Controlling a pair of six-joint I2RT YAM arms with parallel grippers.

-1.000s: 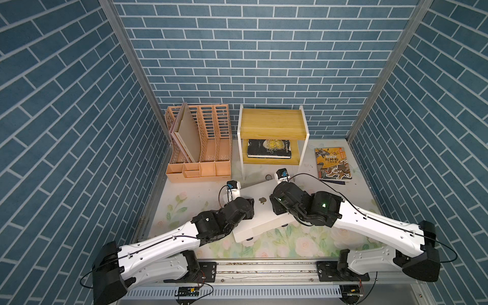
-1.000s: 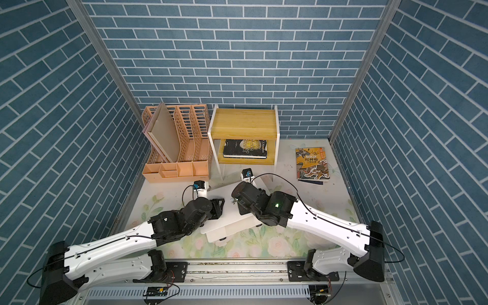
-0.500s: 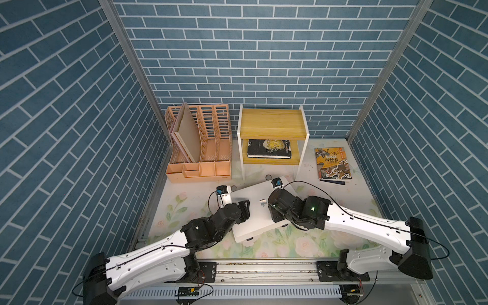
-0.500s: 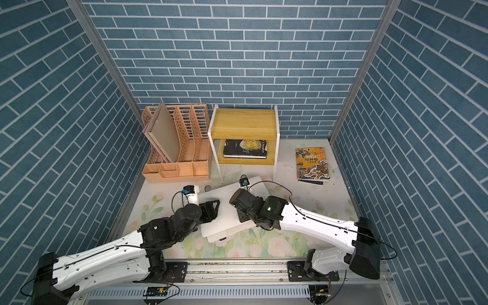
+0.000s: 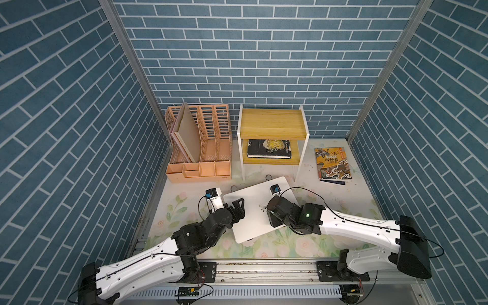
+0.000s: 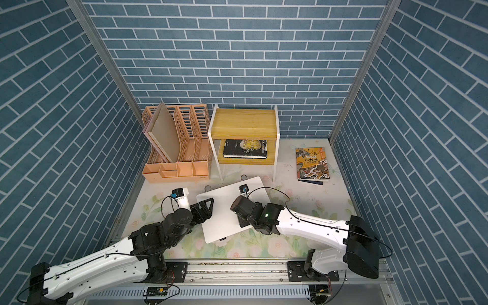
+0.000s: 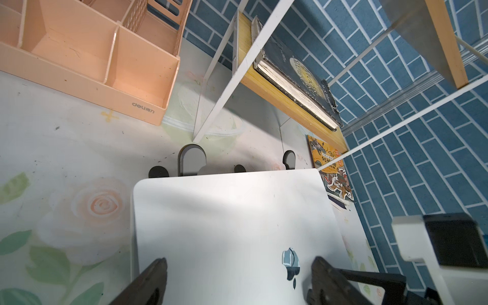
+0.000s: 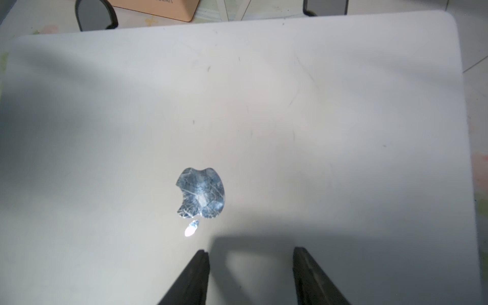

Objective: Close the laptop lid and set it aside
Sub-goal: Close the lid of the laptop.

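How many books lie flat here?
2. Black book on the shelf, lower board; colourful book on the table right of it. Folders in the organizer may hide others.

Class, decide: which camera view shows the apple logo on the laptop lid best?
The right wrist view: the apple logo sits large and unobstructed on the lid. The left wrist view shows it smaller, at an angle; both top views leave it too small to make out.

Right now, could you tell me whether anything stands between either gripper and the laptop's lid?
Nothing visible does. The lid lies shut with nothing on it. The left gripper and the right gripper both hang open directly over it, the right one beside the apple logo.
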